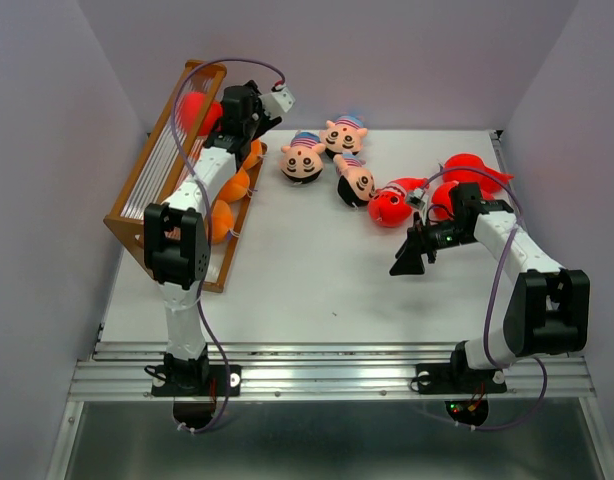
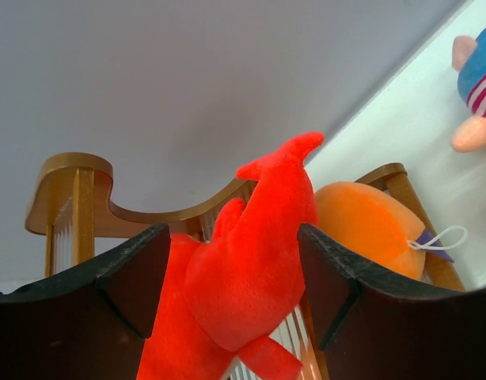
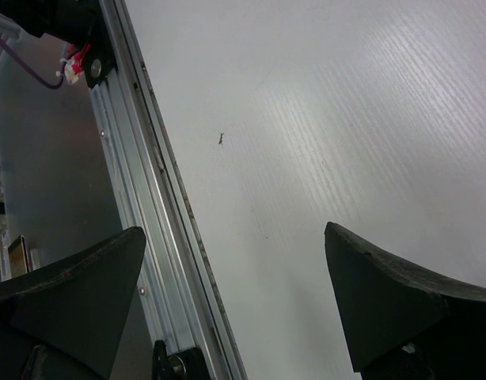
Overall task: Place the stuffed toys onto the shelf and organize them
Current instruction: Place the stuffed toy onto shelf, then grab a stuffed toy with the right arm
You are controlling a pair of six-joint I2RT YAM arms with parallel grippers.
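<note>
White, faintly ribbed table (image 1: 317,290); at its left edge stands the stepped shelf (image 1: 152,170), orange-brown wood with translucent slats, its curved rail-ends clear only from the left wrist; round orange plush (image 1: 232,185) line its low tier; three striped-cap doll heads (image 1: 303,160) and other red plush (image 1: 390,205) lie mid-table, seen together from overhead only; left gripper (image 2: 233,229) spread either side of a fuzzy pointed red toy (image 2: 251,261) at the shelf's far end; right gripper (image 3: 233,231) gapes over bare table.

overhead and close left wrist share shelf (image 1: 152,170)
</note>
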